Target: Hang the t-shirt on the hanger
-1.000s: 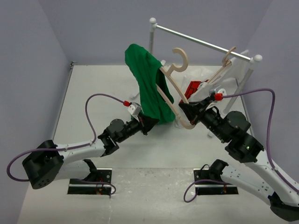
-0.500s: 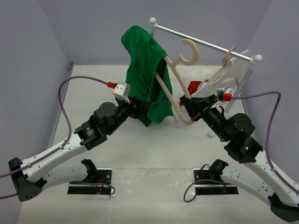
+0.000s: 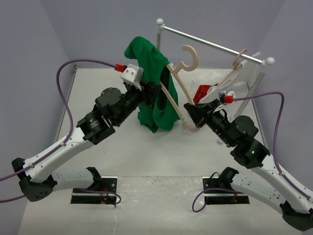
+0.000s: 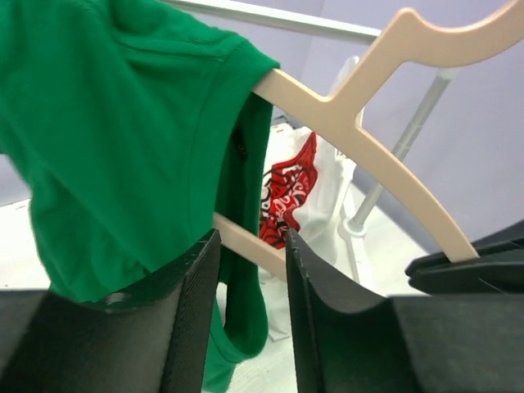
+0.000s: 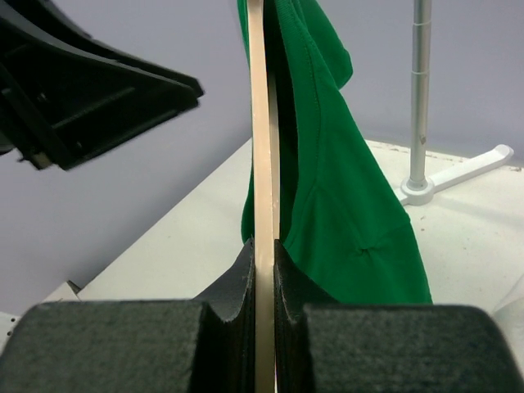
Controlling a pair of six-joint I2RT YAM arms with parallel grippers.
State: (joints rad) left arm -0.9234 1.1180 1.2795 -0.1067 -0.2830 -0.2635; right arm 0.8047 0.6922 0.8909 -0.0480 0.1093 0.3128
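**Item:** hanger, held raised above the table. 1 arm sits inside the green t-shirt; the other arm is bare.

**Right tool**: clenched on the hanger's lower end, at 5 o'clock, likely to steady it for dressing (the right wrist view shows this pinch).

**Left tool**: at the shirt's 7 o'clock, jaws parted and gripping nothing, probably between pulls.

**Left wrist view only:** the fabric edge stops just short of the hook's neck.

**Rail**: at 1 o'clock.

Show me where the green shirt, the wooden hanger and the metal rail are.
green shirt (image 3: 151,63), overhead view, on its bunched upper part.
wooden hanger (image 4: 348,110), left wrist view, where the neck meets the arms.
metal rail (image 3: 215,45), overhead view, about halfway along the bar.
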